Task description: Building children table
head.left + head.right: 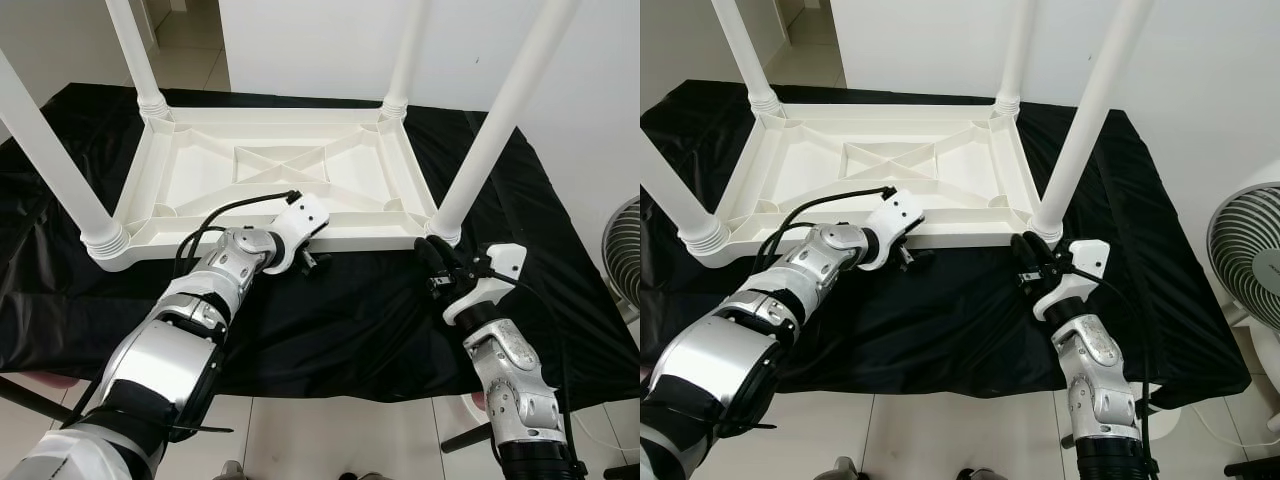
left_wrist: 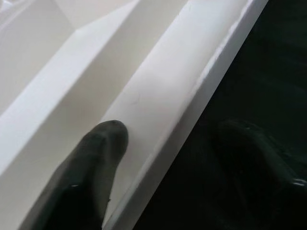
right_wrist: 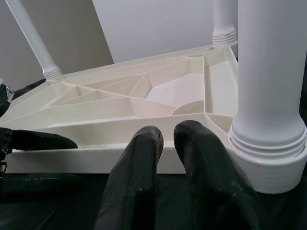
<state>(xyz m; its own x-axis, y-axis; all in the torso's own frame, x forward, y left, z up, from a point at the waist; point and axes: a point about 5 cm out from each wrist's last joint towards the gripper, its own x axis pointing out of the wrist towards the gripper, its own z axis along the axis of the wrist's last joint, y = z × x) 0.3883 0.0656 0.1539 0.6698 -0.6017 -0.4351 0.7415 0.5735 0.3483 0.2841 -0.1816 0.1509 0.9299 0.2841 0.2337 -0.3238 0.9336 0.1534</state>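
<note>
From the head cameras, a white plastic children's table [image 1: 280, 185] lies upside down on a black cloth sheet [image 1: 350, 310], its ribbed underside facing up and four round white legs [image 1: 495, 125] standing upward from the corners. The left hand [image 1: 308, 258] sits at the middle of the near rim of the white table, its black fingers reaching over the edge, while the right hand [image 1: 437, 258] is held above the cloth just beside the base of the near right leg. A grey round fan [image 1: 1245, 250] stands on the floor off the robot's right. In the left wrist view, one black finger [image 2: 91, 163] rests on the inner side of the white rim [image 2: 163, 96] and the other shows dark and blurred outside it over the black cloth, so the hand straddles the rim; whether it clamps it cannot be told. In the right wrist view, the two black fingers [image 3: 144, 177] lie close together, nearly touching, holding nothing, pointing at the rim just beside the threaded leg collar [image 3: 268, 153].
</note>
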